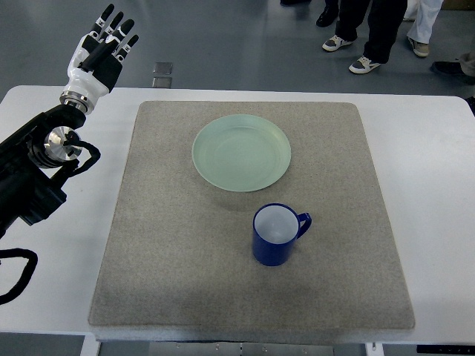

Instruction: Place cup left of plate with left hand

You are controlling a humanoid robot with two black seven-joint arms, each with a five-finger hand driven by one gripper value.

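Observation:
A dark blue cup (276,234) with a white inside stands upright on the grey mat (171,245), its handle pointing right. It sits just in front of a pale green plate (242,153) that lies at the mat's far middle. My left hand (104,44) is raised at the far left corner of the table, past the mat's edge, fingers spread and holding nothing. It is far from the cup. The right arm does not show.
The mat lies on a white table (430,148). Beyond the table's far edge, people's legs and shoes (367,37) stand on the grey floor. A small metal floor plate (162,70) lies on the floor behind the table.

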